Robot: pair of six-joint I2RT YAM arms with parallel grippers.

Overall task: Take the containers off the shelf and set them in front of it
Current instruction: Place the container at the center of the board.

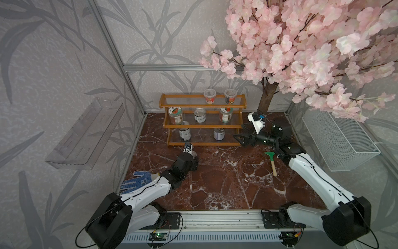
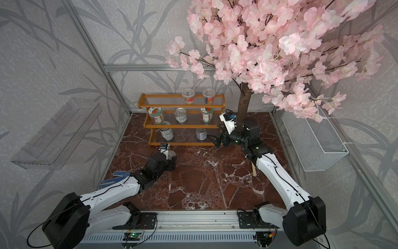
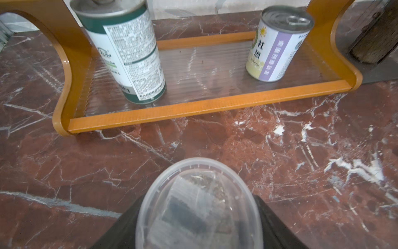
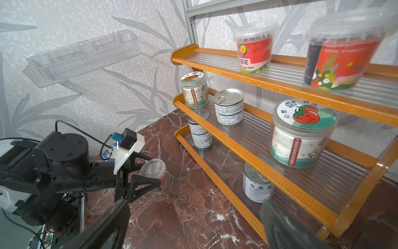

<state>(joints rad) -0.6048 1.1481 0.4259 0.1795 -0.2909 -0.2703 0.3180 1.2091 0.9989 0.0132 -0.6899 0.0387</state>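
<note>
In both top views: an orange-brown wooden shelf with three clear ribbed steps, pushed against the back edge of the dark red marble desk. On the top step, toward the right end, a red-labelled clear plastic cup beside a dark-labelled clear plastic cup, both with lids. On the middle step, a silver tin can between a left glass jar and a right glass jar, each with a white lid and a red picture. On the bottom step, a tall green-and-white can at the left and a short purple-and-white can at the right. Just in front of the shelf's left end, the left gripper, opening around a third clear lidded cup. Just beside the shelf's right end, the right gripper, jaws spread wide, holding nothing. Near the desk's right edge, a green scraper with a wooden handle; at the left edge, a blue dotted glove, partly under the left arm. In the left wrist view: the third cup's lid close up between two black fingers, bare desk between it and the shelf's front bar. In the right wrist view: the third cup between the left gripper's jaws, low over the desk, hard to tell whether touching it; two black fingers far apart, nothing between.
</note>
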